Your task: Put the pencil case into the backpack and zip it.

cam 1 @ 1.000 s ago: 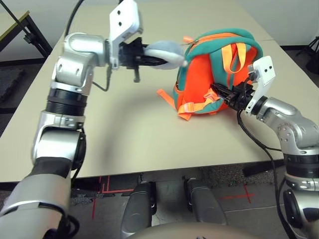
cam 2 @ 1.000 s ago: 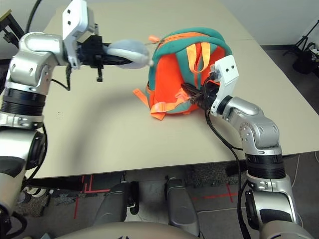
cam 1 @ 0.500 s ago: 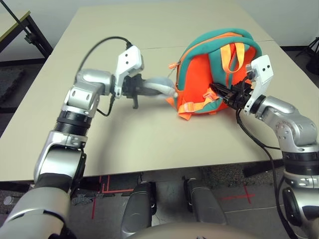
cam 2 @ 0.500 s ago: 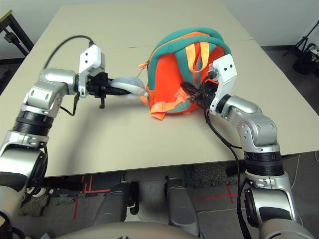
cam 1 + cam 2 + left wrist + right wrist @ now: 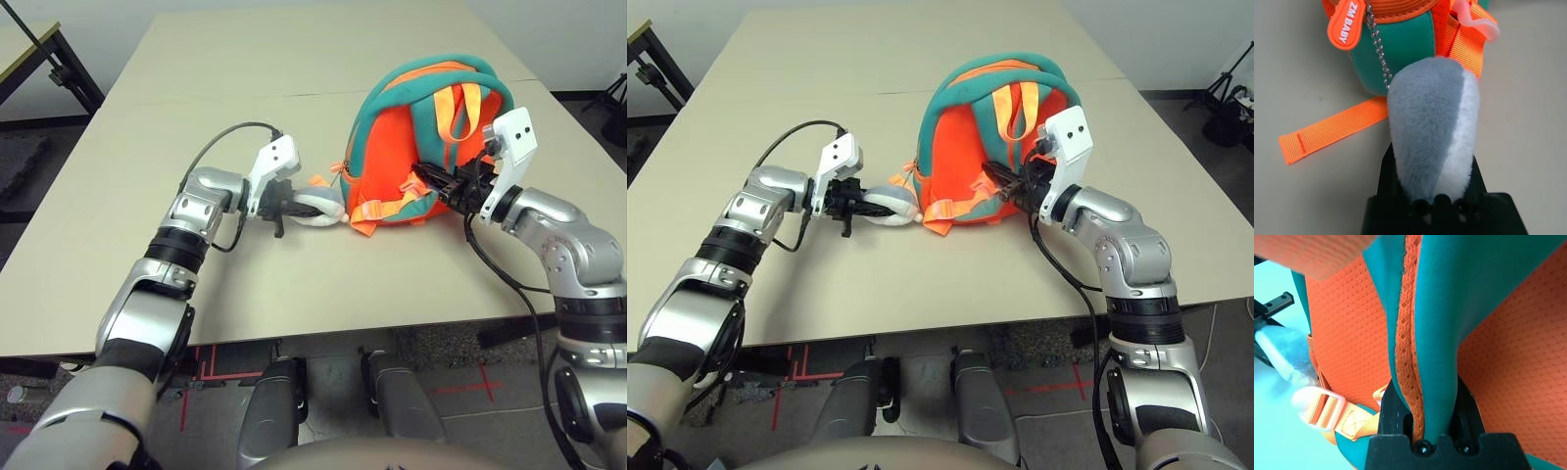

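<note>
The backpack (image 5: 392, 137) stands upright on the table, orange with teal trim, its straps facing me. My left gripper (image 5: 302, 203) is low at the backpack's left foot and shut on the grey plush toy charm (image 5: 1432, 127), which hangs from the bag by a bead chain (image 5: 1378, 49). My right gripper (image 5: 433, 182) is shut on a teal, orange-edged strap (image 5: 1430, 328) at the backpack's right side. The pencil case is out of view.
The tan table (image 5: 245, 88) has a seam across its middle and open surface to the left and in front of the bag. A loose orange strap (image 5: 1332, 129) lies flat by the charm. A black frame (image 5: 59, 59) stands beyond the table's left corner.
My left arm has come down from high above the table to its surface, bringing the plush charm down beside the backpack's base. The right gripper has kept its hold and place.
</note>
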### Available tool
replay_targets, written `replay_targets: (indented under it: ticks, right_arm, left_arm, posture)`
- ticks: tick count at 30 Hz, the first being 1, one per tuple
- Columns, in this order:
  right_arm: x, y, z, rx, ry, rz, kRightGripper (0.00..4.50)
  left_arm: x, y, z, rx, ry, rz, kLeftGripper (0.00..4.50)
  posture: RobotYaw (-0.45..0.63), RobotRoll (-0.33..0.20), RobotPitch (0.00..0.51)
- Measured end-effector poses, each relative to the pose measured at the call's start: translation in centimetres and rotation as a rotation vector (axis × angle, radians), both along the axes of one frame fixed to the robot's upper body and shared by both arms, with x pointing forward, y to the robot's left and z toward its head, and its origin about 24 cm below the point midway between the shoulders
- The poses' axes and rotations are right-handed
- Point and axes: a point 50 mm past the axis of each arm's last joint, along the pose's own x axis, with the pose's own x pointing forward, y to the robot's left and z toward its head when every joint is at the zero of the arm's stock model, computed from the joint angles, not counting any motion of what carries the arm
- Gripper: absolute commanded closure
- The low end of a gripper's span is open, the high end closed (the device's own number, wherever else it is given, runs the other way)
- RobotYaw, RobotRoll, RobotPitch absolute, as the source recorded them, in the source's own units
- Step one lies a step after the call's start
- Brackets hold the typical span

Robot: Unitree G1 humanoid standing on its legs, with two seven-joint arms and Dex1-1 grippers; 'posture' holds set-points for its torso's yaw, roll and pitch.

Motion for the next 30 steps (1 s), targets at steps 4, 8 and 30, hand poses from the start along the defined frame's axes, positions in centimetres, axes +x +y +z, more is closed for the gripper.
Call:
replay_targets:
  ticks: [4, 8, 30]
  right_arm:
    - [0.0, 0.0, 0.0, -0.002, 0.000, -0.002, 4.26]
    - [-0.1, -0.5, 0.4, -0.012, 0.031, 0.022, 3.17]
    - [-3.5, -9.1, 4.8, -0.058, 0.294, 0.142, 0.03]
  left_arm:
    - [0.1, -0.1, -0.3, -0.024, 0.012, 0.009, 4.14]
    - [0.0, 0.1, 0.8, -0.110, 0.086, 0.035, 2.26]
    - [-1.9, 6.5, 7.3, -0.238, 0.003, 0.161, 0.00]
  posture:
    - [-0.18, 0.000, 0.123]
    - [-0.18, 0.000, 0.117]
    - [-0.16, 0.000, 0.123]
